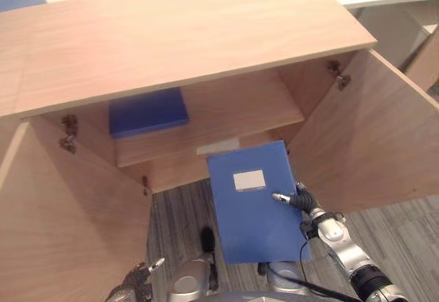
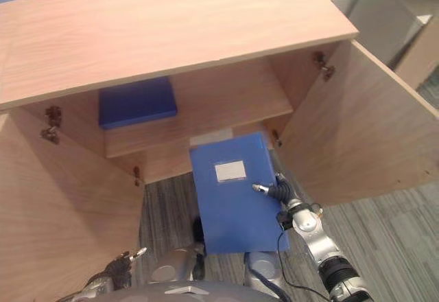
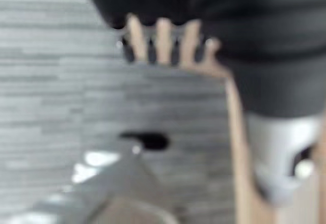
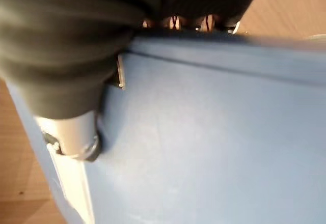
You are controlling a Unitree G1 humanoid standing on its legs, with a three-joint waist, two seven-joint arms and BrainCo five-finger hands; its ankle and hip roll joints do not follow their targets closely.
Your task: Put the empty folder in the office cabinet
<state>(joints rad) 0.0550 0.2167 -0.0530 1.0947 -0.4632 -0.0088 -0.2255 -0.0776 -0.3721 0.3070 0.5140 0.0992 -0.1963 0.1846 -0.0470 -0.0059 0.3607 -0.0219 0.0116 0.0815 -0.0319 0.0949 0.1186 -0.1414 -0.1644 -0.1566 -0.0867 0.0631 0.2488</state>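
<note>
a: where's the folder (image 1: 252, 202) right now?

b: in the air in front of the open cabinet (image 1: 185, 38), just below the front edge of the shelf (image 1: 226, 120). the right hand (image 1: 302, 200) is grasping it at its right edge, thumb across the front face, fingers (image 4: 173, 22) hooked over the far edge in the right wrist view.

a: what could go wrong?

b: it's one hand on one edge. my guess is the folder could pivot or slide out of that pinch as it's pushed forward, since nothing supports the left side.

a: and the cabinet itself?

b: the top corner sits near the shelf's front edge. if it goes in too low it may butt against that edge rather than land on top. the right door (image 1: 384, 137) stands open just beside the arm, so a wide swing could knock it.

a: anything already on the shelf?

b: another blue folder (image 1: 147, 112) at the left end, well apart from this one.

a: left hand?

b: the left hand (image 1: 137, 280) hangs low near the left door (image 1: 62, 226), fingers relaxed, holding nothing.
</note>
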